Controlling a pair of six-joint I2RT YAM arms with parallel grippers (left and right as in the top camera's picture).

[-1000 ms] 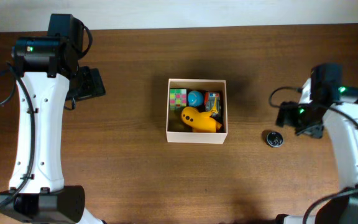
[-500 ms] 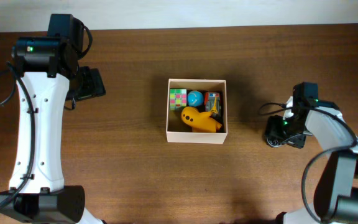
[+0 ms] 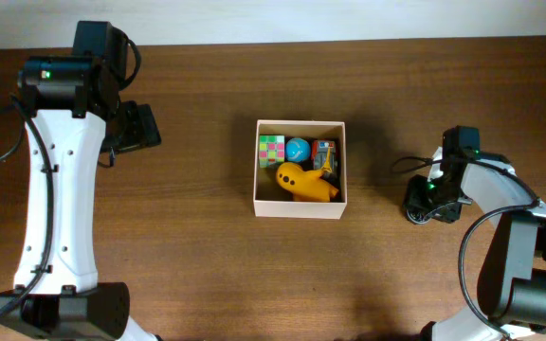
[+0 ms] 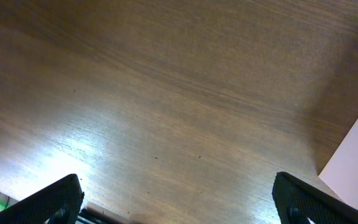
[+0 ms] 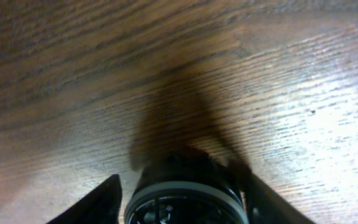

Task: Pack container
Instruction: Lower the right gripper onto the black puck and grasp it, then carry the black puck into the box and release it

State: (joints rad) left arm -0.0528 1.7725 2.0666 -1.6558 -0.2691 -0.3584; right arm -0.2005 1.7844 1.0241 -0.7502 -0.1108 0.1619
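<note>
The container (image 3: 300, 210), a square white-walled box, stands mid-table; its white corner shows in the left wrist view (image 4: 356, 168). It holds a yellow toy (image 3: 305, 182), a colourful cube (image 3: 271, 149), a blue ball (image 3: 298, 149) and a small striped toy (image 3: 324, 152). A black round wheel-like toy (image 3: 415, 214) lies on the table to the right of the box. My right gripper (image 3: 428, 201) is down over it, and in the right wrist view its fingers (image 5: 184, 190) straddle the toy (image 5: 185, 205), open. My left gripper (image 3: 138, 128) is open and empty at the far left (image 4: 179, 202).
The table is dark brown wood (image 3: 197, 256). The left arm's white links (image 3: 60, 208) run down the left side. The right arm (image 3: 510, 204) bends in from the right edge. A pale strip runs along the table's far edge (image 3: 273, 19).
My right gripper moved left and down from beside the black round toy onto it, with its fingers either side. The left arm and the box have not moved.
</note>
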